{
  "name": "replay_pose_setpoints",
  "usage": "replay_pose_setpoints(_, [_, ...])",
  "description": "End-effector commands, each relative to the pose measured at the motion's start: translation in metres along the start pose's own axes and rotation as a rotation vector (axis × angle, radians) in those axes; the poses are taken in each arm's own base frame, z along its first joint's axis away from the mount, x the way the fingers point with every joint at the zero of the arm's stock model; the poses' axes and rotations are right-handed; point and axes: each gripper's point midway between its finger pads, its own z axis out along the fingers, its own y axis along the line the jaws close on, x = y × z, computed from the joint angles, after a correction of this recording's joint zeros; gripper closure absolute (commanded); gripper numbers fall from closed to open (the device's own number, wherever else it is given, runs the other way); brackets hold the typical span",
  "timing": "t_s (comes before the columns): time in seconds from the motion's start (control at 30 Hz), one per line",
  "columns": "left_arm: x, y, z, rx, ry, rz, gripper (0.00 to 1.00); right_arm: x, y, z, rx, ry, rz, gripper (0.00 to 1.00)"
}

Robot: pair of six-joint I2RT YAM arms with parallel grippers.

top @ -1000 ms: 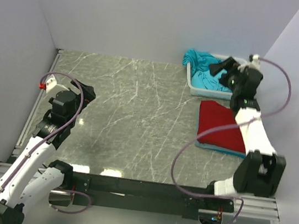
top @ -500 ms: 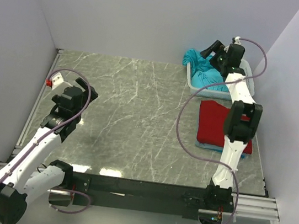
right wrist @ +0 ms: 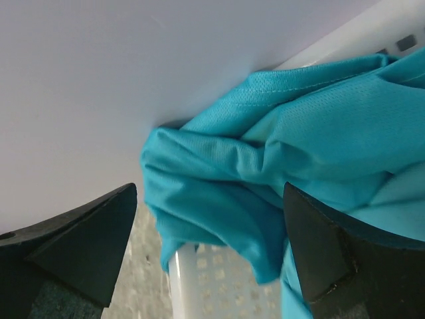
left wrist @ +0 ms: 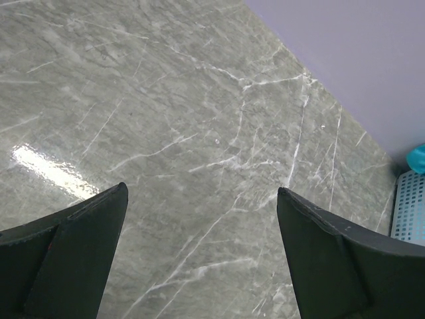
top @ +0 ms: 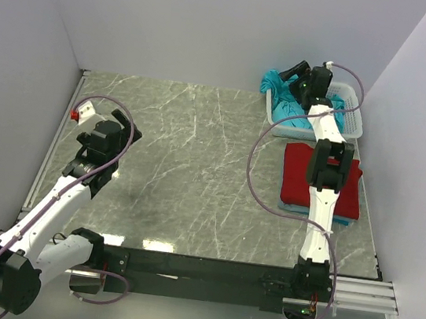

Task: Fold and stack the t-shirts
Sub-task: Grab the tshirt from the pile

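**Spotter:** Where's the next shirt?

**Operator:** Right at my right gripper. The teal t-shirts lie crumpled in the white basket, and one fold spills over the rim just below the fingertips. I have the jaws spread wide with the bunched cloth just ahead of them. Nothing is gripped yet, so I judge a pinch on that loose fold to be the step in hand.

**Spotter:** And the finished ones?

**Operator:** Behind that gripper, back along its own arm. The red t-shirt lies folded on a folded teal t-shirt, whose edge peeks out beneath it.

**Spotter:** Anything in the way?

**Operator:** The back wall is close beyond the fingertips, and the basket's rim lies just under the fold. A deep reach could catch lattice along with the cloth. The arm also crosses above the red stack. My left gripper is wide open too and holds nothing. It hangs over the bare marble table, well apart from all the cloth, probably waiting to help with spreading.
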Motion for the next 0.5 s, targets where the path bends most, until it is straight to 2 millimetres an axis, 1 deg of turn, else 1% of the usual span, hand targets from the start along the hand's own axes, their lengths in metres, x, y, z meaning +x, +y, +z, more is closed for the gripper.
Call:
replay_pose_setpoints(0.0, [-0.025,-0.015,-0.004,0.044,-0.069,-0.022,0.01,-0.016,0.025,0.014,-0.074,-0.095,0.104,0.04])
replay_pose_setpoints(0.03, [-0.026,-0.015,-0.004,0.042,-0.072,-0.020,0.01,-0.011,0.024,0.020,-0.082,-0.092,0.139,0.04])
replay_pose_setpoints(0.13, [-0.029,-0.015,-0.004,0.035,-0.078,-0.014,0.01,-0.004,0.026,0.030,-0.091,-0.099,0.158,0.03])
replay_pose_setpoints(0.17, [-0.030,-0.014,-0.003,0.031,-0.080,-0.012,0.00,-0.004,0.028,0.031,-0.093,-0.108,0.160,0.03])
replay_pose_setpoints(0.2, [-0.029,-0.014,-0.003,0.030,-0.079,-0.013,0.01,-0.003,0.023,0.033,-0.077,-0.121,0.168,0.04])
replay_pose_setpoints(0.23, [-0.029,-0.014,-0.003,0.027,-0.080,-0.011,0.01,0.000,0.024,0.034,-0.077,-0.122,0.192,0.04])
replay_pose_setpoints(0.27, [-0.029,-0.013,-0.003,0.025,-0.080,-0.010,0.01,-0.002,0.028,0.035,-0.095,-0.140,0.199,0.06])
replay_pose_setpoints(0.3, [-0.029,-0.012,-0.002,0.023,-0.080,-0.008,0.01,-0.001,0.026,0.036,-0.100,-0.142,0.209,0.13])
replay_pose_setpoints(0.37, [-0.028,-0.011,-0.002,0.015,-0.079,-0.005,0.01,-0.004,0.029,0.037,-0.114,-0.160,0.222,0.24])
replay_pose_setpoints(0.4, [-0.028,-0.010,-0.001,0.013,-0.077,0.000,0.01,-0.004,0.029,0.037,-0.116,-0.162,0.222,0.36])
replay_pose_setpoints(0.47, [-0.026,-0.008,-0.001,0.002,-0.072,0.006,0.01,-0.008,0.028,0.036,-0.117,-0.178,0.217,0.47])
